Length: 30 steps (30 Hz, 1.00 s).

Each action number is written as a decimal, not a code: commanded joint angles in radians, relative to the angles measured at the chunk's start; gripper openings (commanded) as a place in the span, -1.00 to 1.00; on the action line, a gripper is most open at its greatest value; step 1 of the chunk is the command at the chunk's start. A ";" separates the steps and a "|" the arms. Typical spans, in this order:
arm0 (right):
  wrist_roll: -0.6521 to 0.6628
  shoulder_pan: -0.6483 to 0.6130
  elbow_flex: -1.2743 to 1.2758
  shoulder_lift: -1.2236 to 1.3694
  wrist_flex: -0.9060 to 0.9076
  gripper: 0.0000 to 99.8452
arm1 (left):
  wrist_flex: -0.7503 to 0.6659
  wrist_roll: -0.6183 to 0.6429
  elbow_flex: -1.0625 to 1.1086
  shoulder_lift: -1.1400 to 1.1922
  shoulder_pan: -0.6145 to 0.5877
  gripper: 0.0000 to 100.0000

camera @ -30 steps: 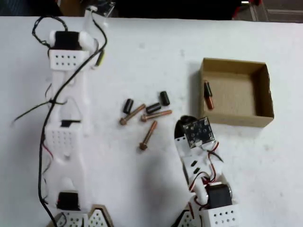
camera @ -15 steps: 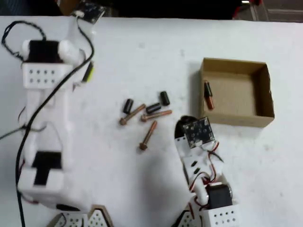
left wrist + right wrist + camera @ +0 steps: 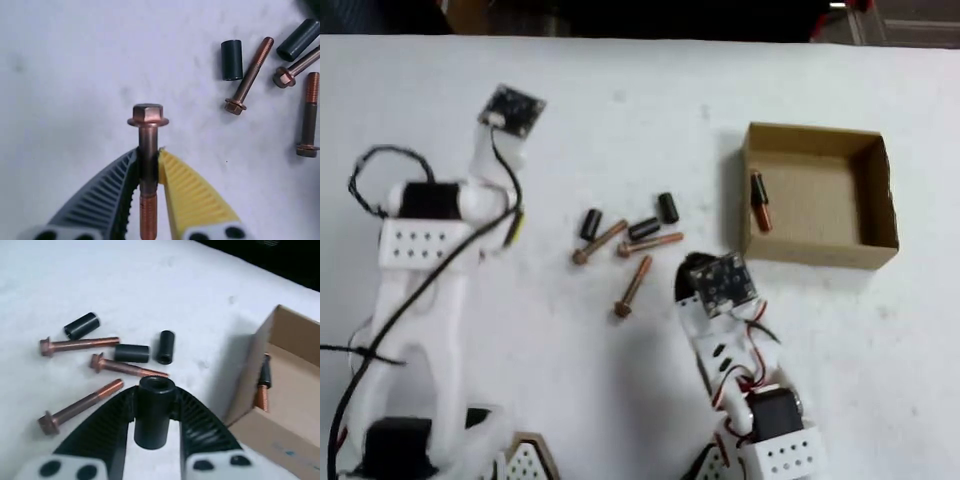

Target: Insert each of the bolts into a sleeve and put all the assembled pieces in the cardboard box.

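Note:
My left gripper (image 3: 148, 150) is shut on a copper bolt (image 3: 147, 125), whose hex head sticks out past the grey and yellow fingers. In the high view this gripper (image 3: 510, 232) hangs left of the loose parts. My right gripper (image 3: 154, 392) is shut on an upright black sleeve (image 3: 152, 410) and sits near the cardboard box (image 3: 820, 250), under its camera board (image 3: 717, 278). Three bolts (image 3: 633, 286) and three sleeves (image 3: 643, 229) lie loose mid-table. One assembled piece (image 3: 759, 200) lies in the box by its left wall.
The box's near wall (image 3: 250, 375) stands close beside my right gripper. Loose sleeves (image 3: 231, 60) and bolts (image 3: 248, 77) lie a short way off from the held bolt. Black cables (image 3: 380, 165) loop over the left arm. Bare white table (image 3: 620, 110) spreads behind the parts.
The left arm has drawn back from the table's far edge toward the front, its gripper now level with the loose parts. The right gripper has shifted slightly left, away from the box.

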 commanded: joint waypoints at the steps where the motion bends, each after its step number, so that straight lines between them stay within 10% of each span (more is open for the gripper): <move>1: -0.006 -0.051 -0.006 -0.008 -0.027 -0.97 | -0.147 -0.005 0.137 -0.097 0.001 -0.96; 30: -0.006 -0.056 0.003 -0.008 -0.028 -0.96 | -0.450 0.141 0.559 -0.113 0.001 -0.95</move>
